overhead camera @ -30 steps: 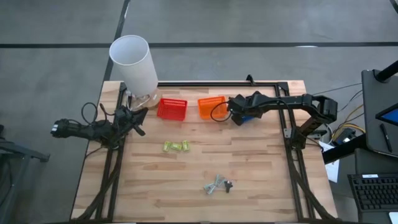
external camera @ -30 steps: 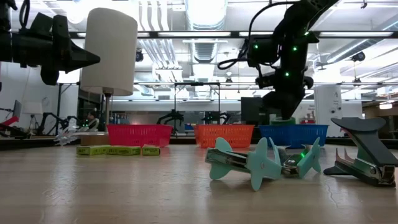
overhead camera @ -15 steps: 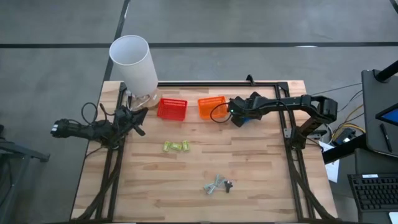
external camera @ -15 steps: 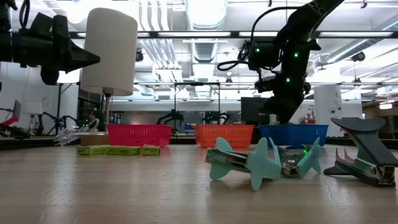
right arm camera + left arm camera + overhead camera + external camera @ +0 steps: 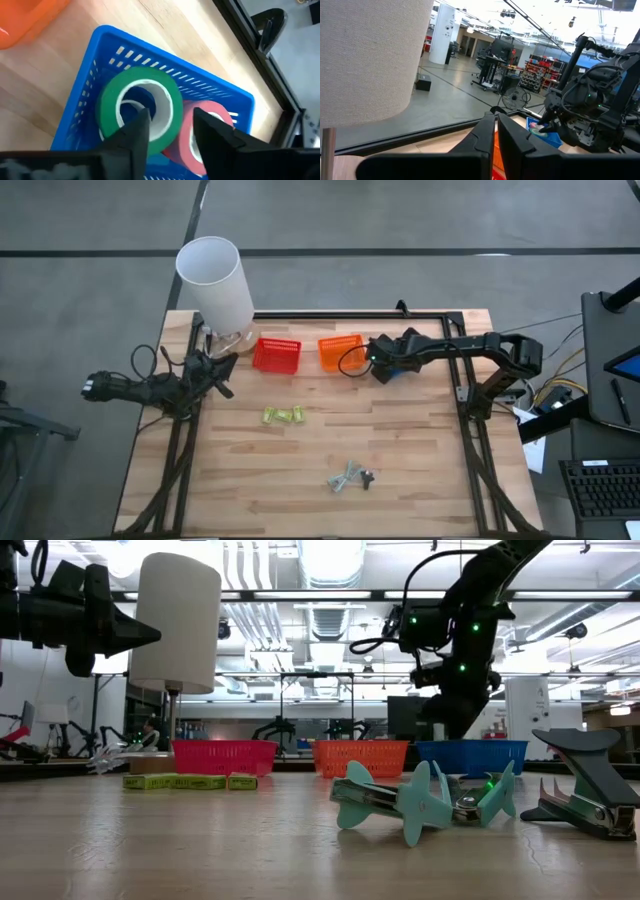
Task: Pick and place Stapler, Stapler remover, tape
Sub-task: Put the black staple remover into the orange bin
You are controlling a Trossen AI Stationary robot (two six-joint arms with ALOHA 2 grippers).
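Note:
My right gripper (image 5: 171,125) hangs open over the blue basket (image 5: 90,75) at the table's far right. It points down at a green tape roll (image 5: 107,102). One finger is over the roll's hole and the other is beyond its wall, with a gap showing on both sides. The green roll lies flat in the basket, on top of a pink roll (image 5: 220,120). Mid-table lies a row of small yellow-green blocks (image 5: 282,415), staplers as far as I can tell. Teal and dark staple removers (image 5: 350,477) lie nearer the front. My left gripper (image 5: 495,135) is shut, near the lamp.
A red basket (image 5: 277,354) and an orange basket (image 5: 341,351) stand along the far edge, left of the blue one (image 5: 403,370). A lamp with a tall white shade (image 5: 215,280) stands at the far left corner. A black frame (image 5: 470,395) borders the table.
My right gripper has sunk a little toward the blue basket. The green roll, which hung at its fingertips above the basket's rim a second ago, has gone down into the basket and no longer shows in the low view.

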